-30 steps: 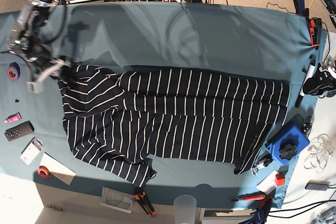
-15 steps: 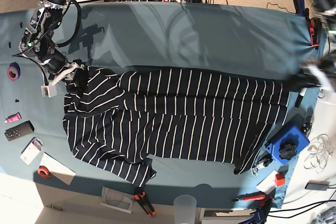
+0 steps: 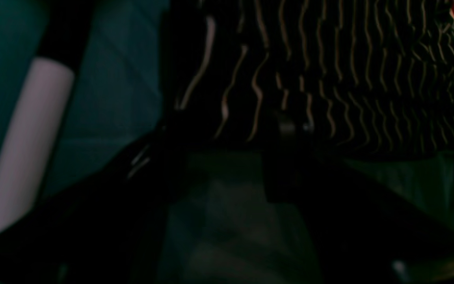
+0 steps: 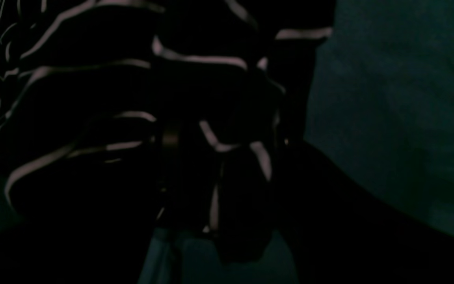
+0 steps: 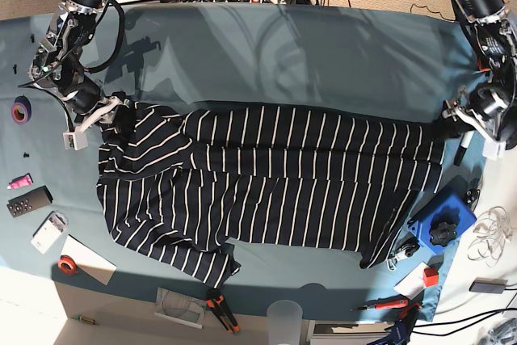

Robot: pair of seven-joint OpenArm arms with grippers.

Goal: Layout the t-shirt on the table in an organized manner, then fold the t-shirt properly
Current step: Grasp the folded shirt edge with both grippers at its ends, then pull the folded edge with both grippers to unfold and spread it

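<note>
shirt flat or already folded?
Partly folded: the t-shirt lies as a long band across the table, layers overlapping, one end rumpled, a sleeve poking out below.

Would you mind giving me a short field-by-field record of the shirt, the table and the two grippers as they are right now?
garment: t-shirt, spread lengthwise, sleeve area on the base view's left rumpled
surface: table, teal cloth
right gripper: at the shirt's upper corner, base view's left; striped cloth between its jaws in the right wrist view
left gripper: at the shirt's opposite end
clutter: blue box, orange-handled pliers, tape roll
</note>
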